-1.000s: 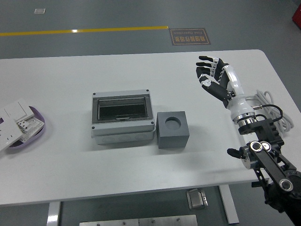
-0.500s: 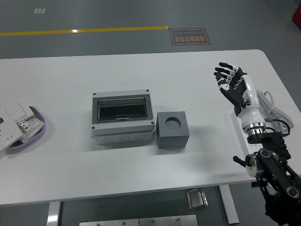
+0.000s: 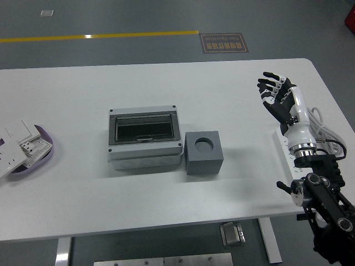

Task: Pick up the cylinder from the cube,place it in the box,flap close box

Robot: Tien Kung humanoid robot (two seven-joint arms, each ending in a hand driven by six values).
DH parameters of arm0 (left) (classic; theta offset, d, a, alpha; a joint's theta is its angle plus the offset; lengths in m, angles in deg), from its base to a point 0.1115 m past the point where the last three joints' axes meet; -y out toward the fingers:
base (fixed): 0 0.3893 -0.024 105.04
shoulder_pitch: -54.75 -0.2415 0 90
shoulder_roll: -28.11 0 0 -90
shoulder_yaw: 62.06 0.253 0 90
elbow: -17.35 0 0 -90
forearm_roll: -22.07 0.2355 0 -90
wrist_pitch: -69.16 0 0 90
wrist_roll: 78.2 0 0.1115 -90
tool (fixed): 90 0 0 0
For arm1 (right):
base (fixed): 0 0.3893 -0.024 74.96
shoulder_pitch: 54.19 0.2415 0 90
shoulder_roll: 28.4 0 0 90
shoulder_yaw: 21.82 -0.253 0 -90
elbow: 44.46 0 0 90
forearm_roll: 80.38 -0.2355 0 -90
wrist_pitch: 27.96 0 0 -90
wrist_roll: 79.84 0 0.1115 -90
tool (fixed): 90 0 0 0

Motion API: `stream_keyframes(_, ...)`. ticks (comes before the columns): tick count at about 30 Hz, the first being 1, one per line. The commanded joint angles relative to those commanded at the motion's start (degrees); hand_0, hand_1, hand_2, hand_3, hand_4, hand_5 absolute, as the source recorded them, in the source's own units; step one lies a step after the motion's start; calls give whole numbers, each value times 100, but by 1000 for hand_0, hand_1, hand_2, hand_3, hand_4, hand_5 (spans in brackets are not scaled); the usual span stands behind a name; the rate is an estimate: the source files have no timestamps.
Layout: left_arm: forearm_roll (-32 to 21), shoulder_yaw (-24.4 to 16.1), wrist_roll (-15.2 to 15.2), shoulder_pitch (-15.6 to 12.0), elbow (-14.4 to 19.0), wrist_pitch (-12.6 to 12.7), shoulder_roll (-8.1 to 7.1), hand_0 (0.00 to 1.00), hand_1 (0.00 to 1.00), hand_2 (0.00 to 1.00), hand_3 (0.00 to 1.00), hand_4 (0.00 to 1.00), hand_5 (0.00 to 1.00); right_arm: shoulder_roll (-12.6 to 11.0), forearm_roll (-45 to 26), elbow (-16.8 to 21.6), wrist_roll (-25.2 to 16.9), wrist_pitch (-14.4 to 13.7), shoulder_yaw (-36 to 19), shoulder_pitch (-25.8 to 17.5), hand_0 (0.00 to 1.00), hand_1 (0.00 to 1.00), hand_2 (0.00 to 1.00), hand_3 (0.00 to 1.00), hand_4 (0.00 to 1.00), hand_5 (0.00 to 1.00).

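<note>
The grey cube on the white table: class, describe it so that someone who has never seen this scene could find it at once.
Start at the white table and find the grey box with a dark window near its middle. The grey cube sits right beside that box, on the side nearer the right hand. Unlike the box, it is small, darker and has a round hole in its top.

One white table point(image 3: 83, 199). One grey junction box point(image 3: 145, 139) with a dark transparent flap. One grey cube point(image 3: 204, 153) with a single round socket in its top face. One purple tray point(image 3: 40, 152) at the left edge, holding several white switch plates point(image 3: 16, 141); exact number unclear. One white power strip point(image 3: 284, 145) with cable. One robot hand point(image 3: 278, 100), five fingers.
</note>
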Motion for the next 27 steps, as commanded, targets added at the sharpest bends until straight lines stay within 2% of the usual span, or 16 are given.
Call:
stream_keyframes(10,-74,-25,-12,102,0,33,58,598,582,559,605,660,281,19,15,36,14,-26,-377,-41,702,660,643,669,634,246)
stream_keyframes(22,-67,-25,-18,166,0,20,34,598,580,558,603,658,279,67,82,-5,45,-46,-352,99,699,660,644,668,635,247)
stream_keyframes(27,-91,-15,-2,176,0,12,28,598,582,558,603,658,279,85,-19,-159,16,-38,-416,96,697,658,644,669,632,247)
